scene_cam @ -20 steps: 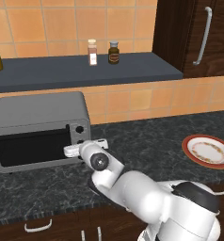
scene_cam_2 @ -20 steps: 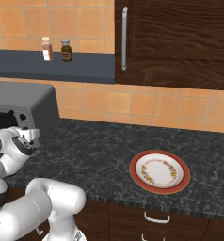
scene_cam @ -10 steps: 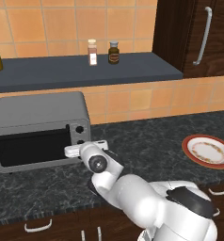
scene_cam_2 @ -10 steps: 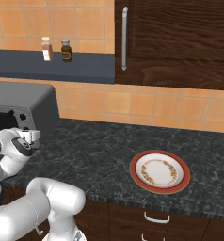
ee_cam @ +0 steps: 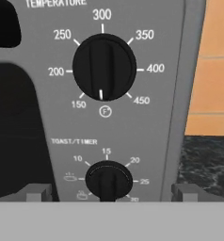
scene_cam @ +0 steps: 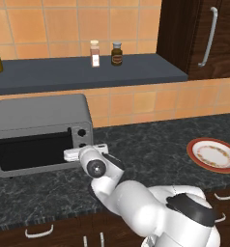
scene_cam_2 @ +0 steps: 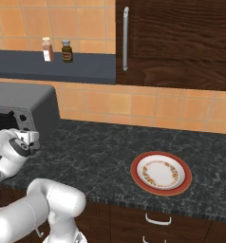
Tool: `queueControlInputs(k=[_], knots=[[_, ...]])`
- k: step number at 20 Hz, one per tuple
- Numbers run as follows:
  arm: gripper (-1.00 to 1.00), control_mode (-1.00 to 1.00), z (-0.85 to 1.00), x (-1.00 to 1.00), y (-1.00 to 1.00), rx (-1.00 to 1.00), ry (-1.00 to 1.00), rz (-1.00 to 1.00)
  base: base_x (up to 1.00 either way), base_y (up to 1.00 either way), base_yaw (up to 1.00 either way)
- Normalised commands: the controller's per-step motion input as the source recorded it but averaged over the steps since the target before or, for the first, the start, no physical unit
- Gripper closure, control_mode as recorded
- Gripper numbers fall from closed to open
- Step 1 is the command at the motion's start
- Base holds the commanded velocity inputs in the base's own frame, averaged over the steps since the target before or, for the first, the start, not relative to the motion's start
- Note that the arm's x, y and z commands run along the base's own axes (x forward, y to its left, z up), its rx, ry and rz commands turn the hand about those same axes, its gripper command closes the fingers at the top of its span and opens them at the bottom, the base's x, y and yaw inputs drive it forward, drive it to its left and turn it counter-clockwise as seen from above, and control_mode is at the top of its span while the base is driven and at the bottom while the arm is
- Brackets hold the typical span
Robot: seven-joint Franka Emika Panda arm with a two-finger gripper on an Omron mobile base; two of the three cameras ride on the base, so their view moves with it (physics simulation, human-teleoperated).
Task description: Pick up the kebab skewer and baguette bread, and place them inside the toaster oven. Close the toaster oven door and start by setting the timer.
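Even, diffuse rendered light; no strong glare seen. No shadow cast under shelf (scene_cam: 88, 73) onto tiled wall. Toaster oven door (scene_cam: 32, 152) glass dark, unreflective. Hand view softly blurred, dial lettering legible. No edge distortion noted.

The toaster oven (scene_cam: 39, 120) looks matt grey metal, its door (scene_cam: 32, 152) dark glossy glass.

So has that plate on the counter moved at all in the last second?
No. The plate sits in the same spot on the dark counter, just as far from the toaster oven as before.
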Motion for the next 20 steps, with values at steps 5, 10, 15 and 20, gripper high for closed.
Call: queueControlInputs(k=[5,10,15,20], knots=[[-1.0,-1.0,0.0,0.18,0.0,0.0,0.0,0.0,0.0,0.0,0.0],[-1.0,-1.0,-0.05,0.03,0.0,0.0,0.0,0.0,0.0,0.0,0.0],[-1.0,-1.0,-0.1,0.0,0.0,0.0,0.0,0.0,0.0,0.0,0.0],[-1.0,-1.0,-0.15,0.0,0.0,0.0,0.0,0.0,0.0,0.0,0.0]])
